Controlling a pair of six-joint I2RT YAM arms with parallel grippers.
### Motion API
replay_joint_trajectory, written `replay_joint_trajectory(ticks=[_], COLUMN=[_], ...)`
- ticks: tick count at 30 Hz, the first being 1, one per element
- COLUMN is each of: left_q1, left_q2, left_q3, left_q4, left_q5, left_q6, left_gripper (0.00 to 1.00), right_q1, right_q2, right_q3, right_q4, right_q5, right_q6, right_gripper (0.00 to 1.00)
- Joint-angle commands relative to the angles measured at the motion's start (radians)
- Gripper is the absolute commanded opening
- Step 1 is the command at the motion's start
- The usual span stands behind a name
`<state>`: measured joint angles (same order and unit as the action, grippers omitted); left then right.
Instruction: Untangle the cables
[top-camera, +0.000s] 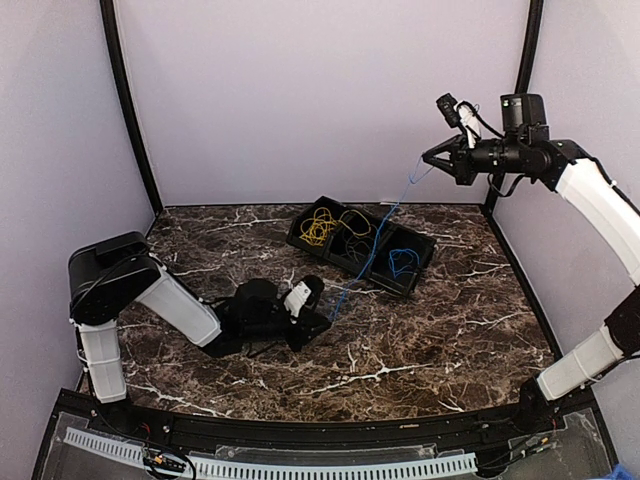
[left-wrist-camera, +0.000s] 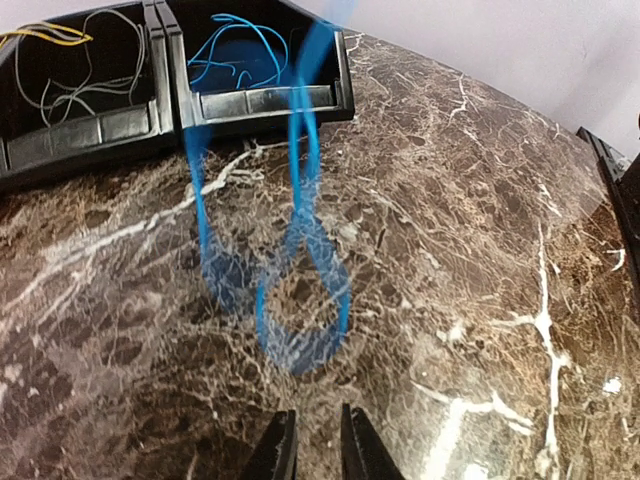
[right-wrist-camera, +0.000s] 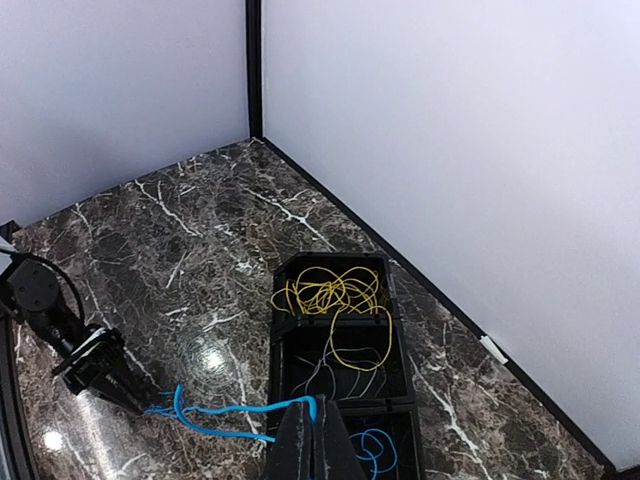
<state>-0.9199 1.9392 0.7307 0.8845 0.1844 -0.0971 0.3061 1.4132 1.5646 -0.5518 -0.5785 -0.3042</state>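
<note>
My right gripper is raised high near the back right and is shut on a blue cable. The cable runs down to just ahead of my left gripper. In the right wrist view the cable leaves my pinched fingertips and ends in a small tangle by the left gripper. In the left wrist view its blurred loops hang just ahead of my left gripper, whose jaws stand slightly apart with nothing between them. Yellow cable lies coiled in a bin.
A black three-compartment bin stands at the back centre. Its compartments hold yellow cable, thin grey wires and more blue cable. The bin's front wall is close beyond the loops. Walls enclose the marble table.
</note>
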Motion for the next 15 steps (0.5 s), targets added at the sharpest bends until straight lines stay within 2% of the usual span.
replay_joint_trajectory(ticks=[1,5,15], left_q1=[0.003,0.003,0.002], left_q2=[-0.089,-0.12,-0.138], left_q3=[-0.06,-0.072,-0.082], left_q4=[0.111,0.218,0.246], left_q5=[0.045,0.145,0.13], left_q6=[-0.052,-0.084,-0.116], left_gripper=[0.24,0.37,0.39], right_q1=[-0.015,-0.017,-0.019], right_q2=[-0.022,-0.018,0.005], right_q3=[0.009,0.018,-0.003], right_q4=[0.104,0.118,0.154], right_q5=[0.059,0.078,0.194], right_q6=[-0.004,-0.01,-0.071], right_gripper=[0.0,0.0,0.0])
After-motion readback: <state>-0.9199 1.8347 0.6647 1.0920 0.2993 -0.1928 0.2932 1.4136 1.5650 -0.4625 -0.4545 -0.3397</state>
